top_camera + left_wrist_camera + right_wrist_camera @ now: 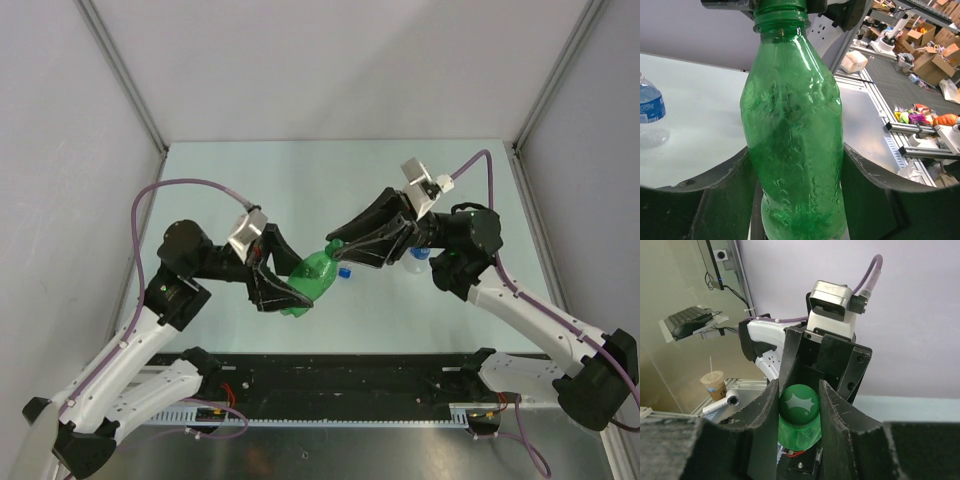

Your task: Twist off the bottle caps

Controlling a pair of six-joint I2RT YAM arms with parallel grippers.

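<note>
The green bottle [318, 272] lies tilted over the middle of the counter [300, 180], its neck pointing toward the right arm. The left gripper [298, 292] pinches the bottle's lower body, one finger on each side. The right gripper [800, 407] is pressed on the green cap [799, 402], which sits on the neck between its fingers. A blue cap [345, 270] shows just beside the green bottle's neck; what it sits on is hidden. The left wrist view shows a clear bottle [650, 110] with a blue label upright on the counter. A second clear bottle [418, 256] shows partly under the right arm, toward the counter's right edge.
</note>
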